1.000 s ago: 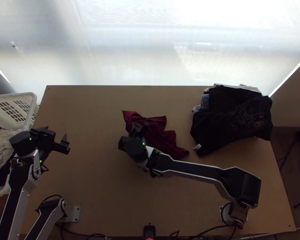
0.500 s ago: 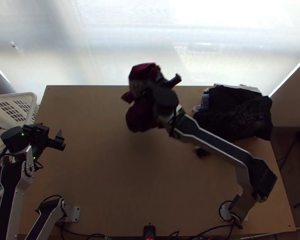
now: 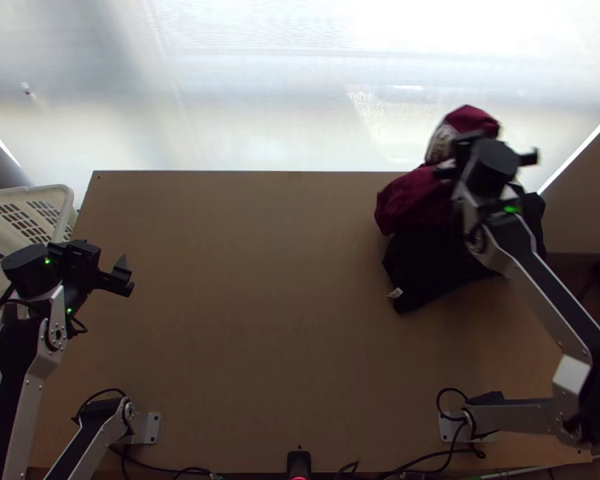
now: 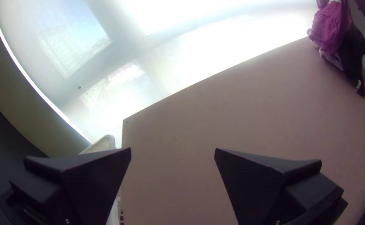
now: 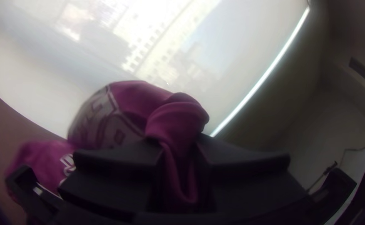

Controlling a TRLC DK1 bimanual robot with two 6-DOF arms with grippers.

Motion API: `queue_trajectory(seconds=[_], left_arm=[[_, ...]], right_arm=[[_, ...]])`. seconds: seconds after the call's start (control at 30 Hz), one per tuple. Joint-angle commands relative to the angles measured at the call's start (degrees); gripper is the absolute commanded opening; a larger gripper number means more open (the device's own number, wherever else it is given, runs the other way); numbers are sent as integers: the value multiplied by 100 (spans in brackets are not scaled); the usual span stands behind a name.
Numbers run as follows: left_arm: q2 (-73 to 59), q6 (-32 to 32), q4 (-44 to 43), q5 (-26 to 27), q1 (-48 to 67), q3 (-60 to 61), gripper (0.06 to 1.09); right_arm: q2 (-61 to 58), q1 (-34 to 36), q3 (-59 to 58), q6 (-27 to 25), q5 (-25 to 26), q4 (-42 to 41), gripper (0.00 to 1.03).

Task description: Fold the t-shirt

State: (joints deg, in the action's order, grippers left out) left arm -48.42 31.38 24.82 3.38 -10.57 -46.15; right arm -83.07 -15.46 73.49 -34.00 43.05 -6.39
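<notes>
In the top view my right gripper [image 3: 482,160] is at the back right, over the clothes pile, with the dark red t-shirt [image 3: 416,198] bunched and hanging from it. In the right wrist view the fingers of my right gripper [image 5: 180,166] pinch a fold of the t-shirt [image 5: 134,100]; a white print shows on the cloth. My left gripper [image 3: 126,276] stands above the table's left side near the basket. Its fingers are wide apart with nothing between them, as the left wrist view shows of my left gripper [image 4: 172,156].
Black clothing [image 3: 428,268] lies on the table's right side, beneath the raised t-shirt. A white basket [image 3: 30,192] stands off the left edge. The wooden table [image 3: 244,320] lies between the two arms. A pale translucent screen [image 3: 260,96] is behind it.
My right gripper has lifted the t-shirt off the middle of the table and carried it to the back right, over the pile. The left arm has shifted slightly left.
</notes>
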Motion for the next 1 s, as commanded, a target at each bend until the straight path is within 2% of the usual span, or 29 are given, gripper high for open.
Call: queue_trajectory(seconds=[0.0,0.07,0.13,0.17,0.2,0.23,0.27,0.3,0.37,0.5,0.63,0.8,0.97], left_arm=[[-132,-202,5,-399,573,-113,103],[-167,-228,-12,-522,732,-131,103],[-220,-228,-30,-557,837,-149,103],[-246,-228,-38,-566,872,-157,103],[-264,-228,-56,-575,899,-166,103],[-282,-220,-56,-584,925,-166,103],[-299,-211,-56,-593,925,-175,103],[-308,-193,-56,-593,925,-193,103],[-326,-184,-56,-593,925,-193,103],[-308,-184,-56,-584,1013,-175,103],[-194,-184,-74,-610,1180,-219,103],[0,-184,-214,-689,1127,-263,103],[571,-202,-610,-909,1233,-245,103]], right_arm=[[1363,1898,-2067,482,-411,86,3],[1504,2381,-2718,473,-578,-257,3],[1434,2847,-3166,394,-1044,-653,4],[1319,3005,-3324,403,-1167,-802,16],[1144,3093,-3447,385,-1211,-960,33],[950,3155,-3544,306,-1220,-1031,58],[810,3208,-3632,271,-1272,-1127,89],[660,3278,-3728,122,-1492,-1321,99],[414,3366,-3711,-2,-1624,-1461,99],[546,3427,-3623,69,-1686,-1479,99],[1566,3427,-3579,113,-1773,-1365,99],[3148,2953,-2726,86,-1773,-380,99],[4097,1599,-2296,-1074,-1237,-380,98]])
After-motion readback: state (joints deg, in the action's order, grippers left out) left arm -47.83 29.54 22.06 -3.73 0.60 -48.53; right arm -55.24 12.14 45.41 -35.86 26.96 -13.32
